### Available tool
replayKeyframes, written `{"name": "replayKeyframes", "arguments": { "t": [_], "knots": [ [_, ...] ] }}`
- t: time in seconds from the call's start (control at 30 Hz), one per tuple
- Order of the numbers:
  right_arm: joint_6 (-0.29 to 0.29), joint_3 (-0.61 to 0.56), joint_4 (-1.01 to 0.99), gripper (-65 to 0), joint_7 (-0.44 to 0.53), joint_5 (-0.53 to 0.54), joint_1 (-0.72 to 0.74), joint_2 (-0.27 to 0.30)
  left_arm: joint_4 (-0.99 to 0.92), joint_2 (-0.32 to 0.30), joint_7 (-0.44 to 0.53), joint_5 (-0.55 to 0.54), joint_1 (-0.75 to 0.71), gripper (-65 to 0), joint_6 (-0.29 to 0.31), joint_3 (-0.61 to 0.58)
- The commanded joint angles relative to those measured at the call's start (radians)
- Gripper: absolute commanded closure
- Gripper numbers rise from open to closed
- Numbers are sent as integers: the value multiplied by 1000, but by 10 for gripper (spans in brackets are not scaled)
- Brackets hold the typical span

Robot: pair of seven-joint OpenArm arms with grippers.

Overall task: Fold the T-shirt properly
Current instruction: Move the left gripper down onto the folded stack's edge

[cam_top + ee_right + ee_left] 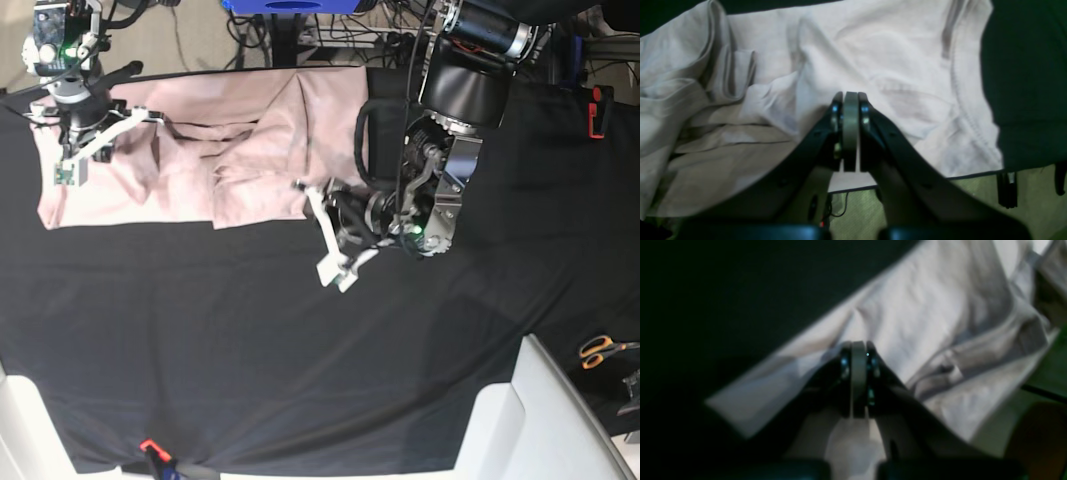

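Both pairs of fingers are clenched shut with nothing between them: the left fingers point(858, 380) rest at the shirt's straight edge, and the right fingers point(850, 133) hang over its wrinkled body, pads pressed together and no cloth pinched. The T-shirt point(200, 160) lies along the far side of the desk point(250, 350), stretched across it but bunched into loose folds through the middle, so it reads as only roughly laid out, not yet folded. In the base view the right arm stands over the shirt's end on that view's left, and the left arm rests just off its other end, a placing that likely readies them to take opposite ends. One hemmed edge reaches the desk's rim in the right wrist view, leaving little margin there. The near half of the black cloth lies bare, giving broad room to drag or flip the shirt toward it.
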State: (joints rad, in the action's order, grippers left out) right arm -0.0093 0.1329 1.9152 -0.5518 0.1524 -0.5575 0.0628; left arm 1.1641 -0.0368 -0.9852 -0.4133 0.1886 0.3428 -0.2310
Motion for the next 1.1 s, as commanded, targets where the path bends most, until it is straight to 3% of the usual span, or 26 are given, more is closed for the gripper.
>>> {"name": "replayKeyframes", "arguments": {
  "t": [0.0,0.47,0.63,0.93,1.07],
  "knots": [
    [-4,3,17,-2,20,-1,0,2,15,2,-2,-6,16,0,2,0],
    [-4,4,20,-2,20,-1,0,2,14,35,-5,-8,12,0,6,-6],
    [-4,4,20,-2,20,-1,0,2,14,48,-5,-8,7,0,6,-103],
    [-4,6,20,-2,20,-1,0,2,14,54,-8,-8,4,0,3,-120],
    [-4,6,20,-2,20,-1,1,2,47,54,-79,-8,-14,0,3,-117]
  ]
}}
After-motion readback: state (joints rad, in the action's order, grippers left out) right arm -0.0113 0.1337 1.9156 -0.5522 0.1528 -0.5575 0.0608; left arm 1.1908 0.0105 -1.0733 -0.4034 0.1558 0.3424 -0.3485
